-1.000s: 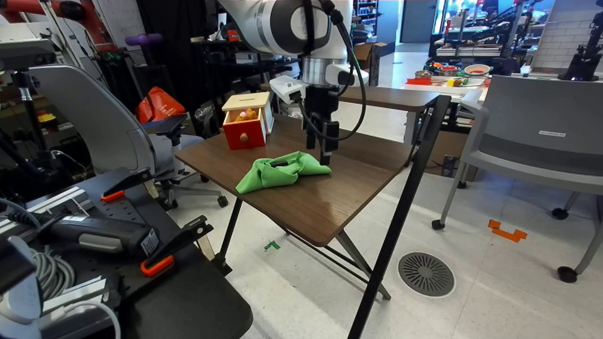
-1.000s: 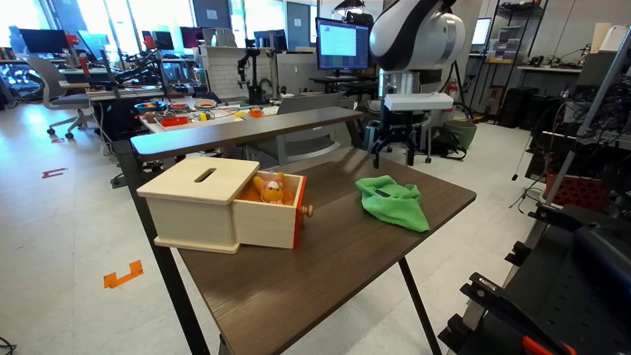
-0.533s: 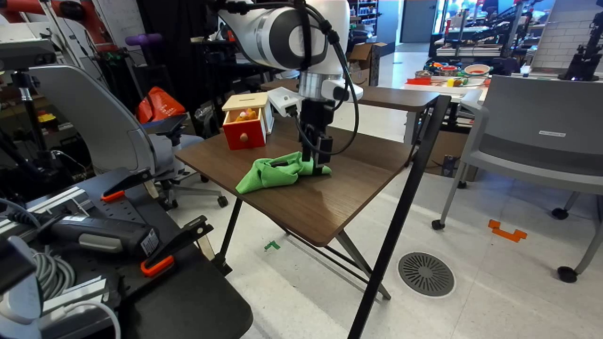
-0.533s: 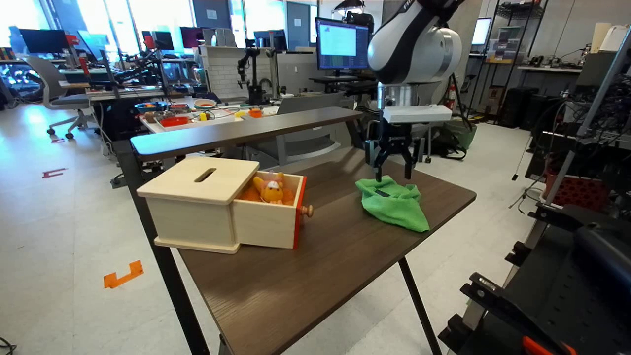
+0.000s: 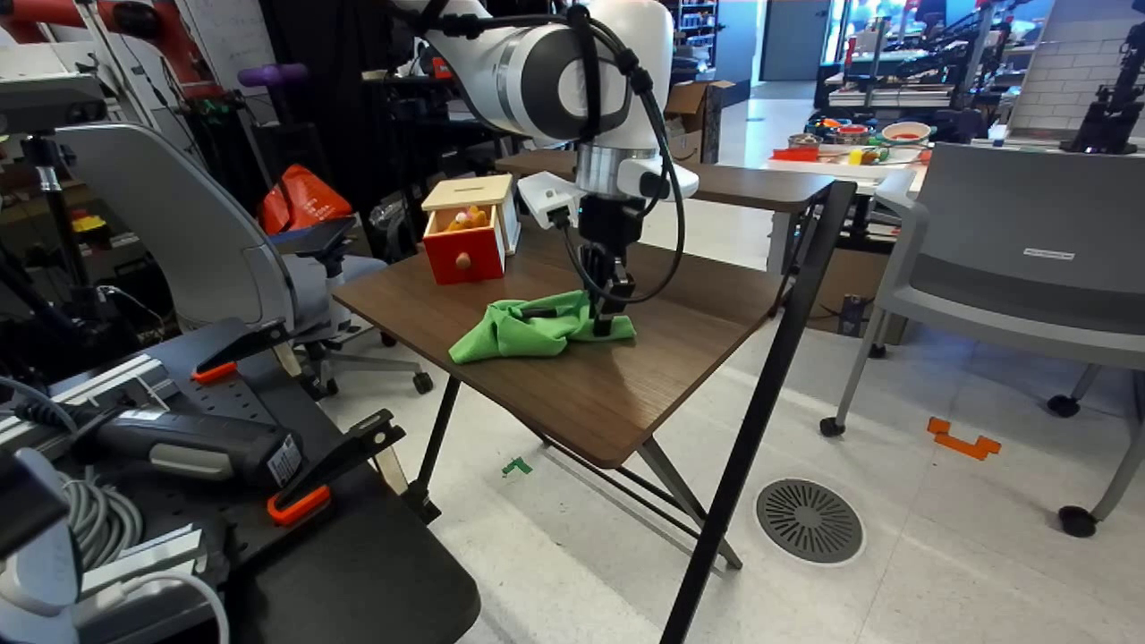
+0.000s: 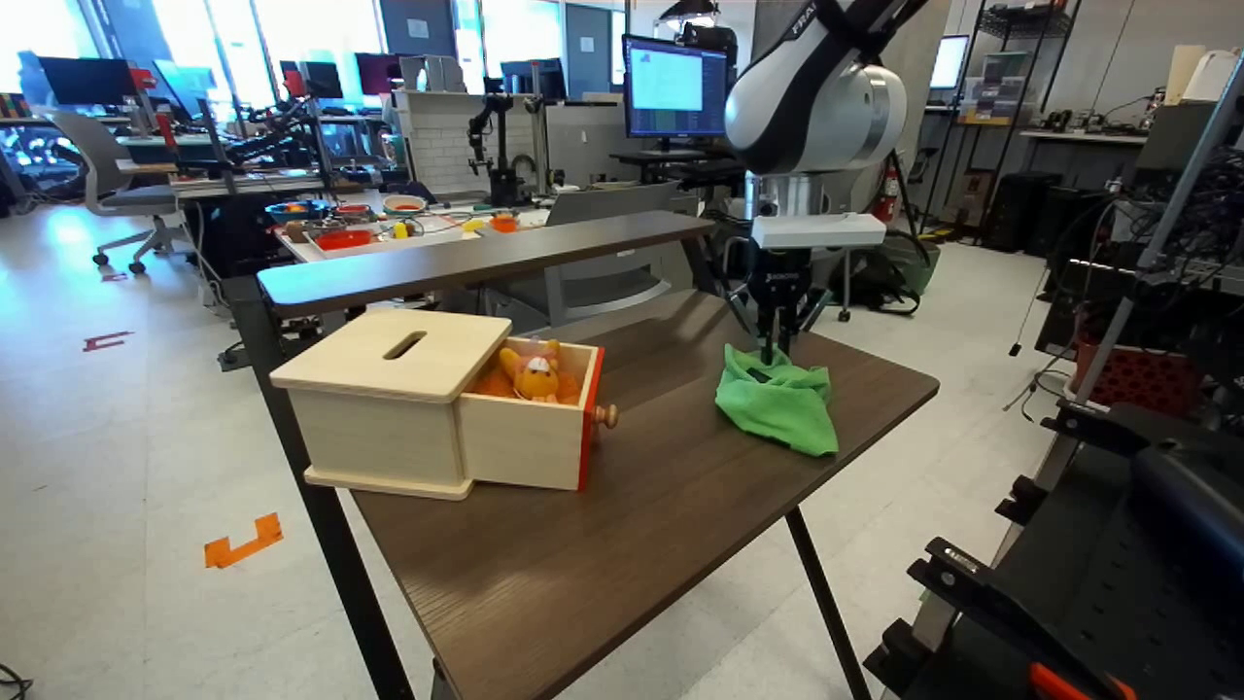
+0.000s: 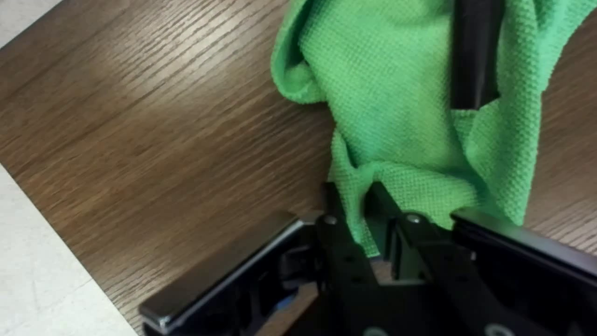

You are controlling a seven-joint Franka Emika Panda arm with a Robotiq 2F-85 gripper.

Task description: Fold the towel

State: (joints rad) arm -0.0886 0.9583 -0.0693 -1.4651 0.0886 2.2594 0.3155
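Note:
The green towel [image 5: 523, 335] lies crumpled near a corner of the brown table, and both exterior views show it. My gripper [image 7: 350, 189] points down at one end of the towel, its jaws drawn close together. A ridge of bunched cloth stands pinched between the two fingers in the wrist view. In an exterior view the gripper [image 6: 776, 356] has its tips sunk against the upper part of the towel [image 6: 777, 408]. A dark, bar-shaped object [image 7: 475, 56] rests in the towel's folds. The towel's underside is hidden.
A wooden box [image 6: 389, 408] stands on the table [image 6: 603, 564] with its red-fronted drawer [image 5: 465, 255] pulled out. An orange toy [image 6: 536, 377] sits in that drawer. A raised shelf [image 6: 486, 262] runs along one table side. A black cart [image 5: 358, 555] is nearby.
My gripper has come down onto the towel, and its fingers have moved from wide apart to close together. The towel has shifted slightly, one edge drawn in toward the fingers.

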